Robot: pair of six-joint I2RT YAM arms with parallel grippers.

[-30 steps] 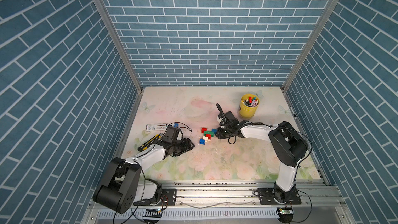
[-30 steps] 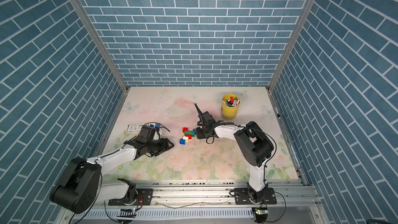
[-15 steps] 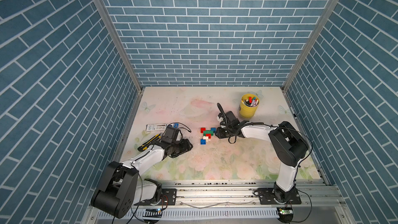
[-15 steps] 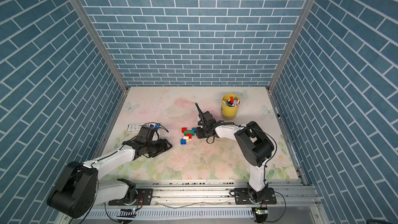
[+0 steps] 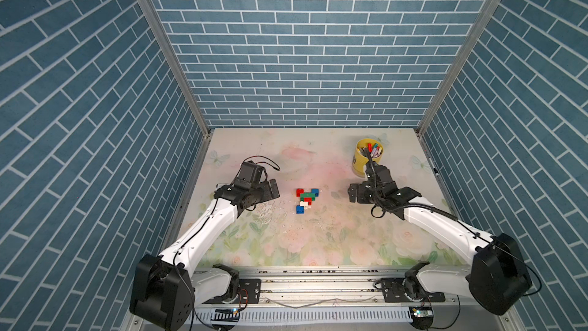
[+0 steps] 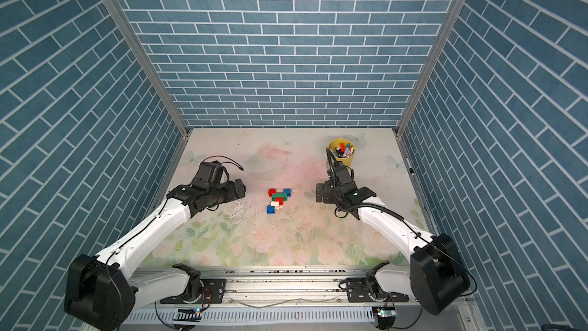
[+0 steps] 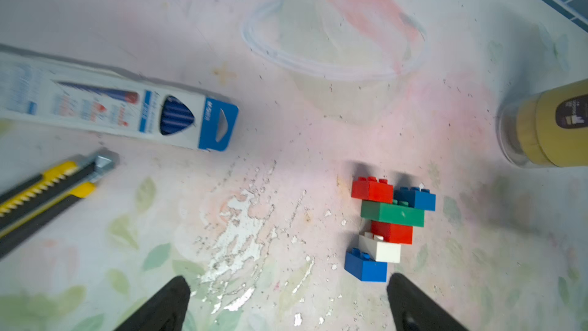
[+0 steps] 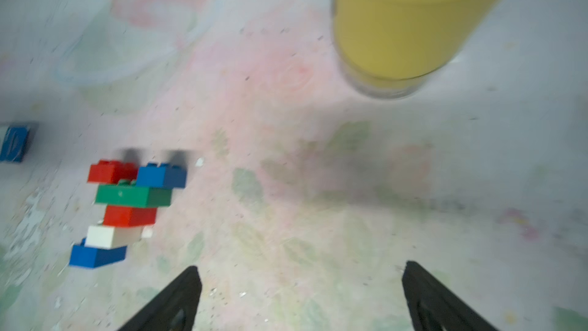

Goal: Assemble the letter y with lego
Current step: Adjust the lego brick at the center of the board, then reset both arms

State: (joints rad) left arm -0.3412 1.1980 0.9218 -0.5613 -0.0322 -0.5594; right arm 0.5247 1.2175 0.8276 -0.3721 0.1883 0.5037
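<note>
**Y looking complete: arms needing a clean exit**

In both top views, the letter y (image 5: 306, 200) is lying flat on the table (image 5: 318, 243), midway between the two arms and touching neither. The left gripper (image 5: 272, 190) and right gripper (image 5: 354, 193) are standing on either side of it, jaws spread and empty. The yellow cup (image 5: 361, 162) is sitting just behind the right gripper.

In the left wrist view, the fingers are gaping wide with nothing between them. The blue brick (image 7: 366, 265) at the stem's foot is lying well below the fingertips, so pulling straight back looks safe.

In the right wrist view, the jaws are likewise parted and empty, with the letter y (image 8: 130, 211) well apart from them. Judging by its shape, the build is finished. Lifting both arms away gently seems to be all that is left.
</note>
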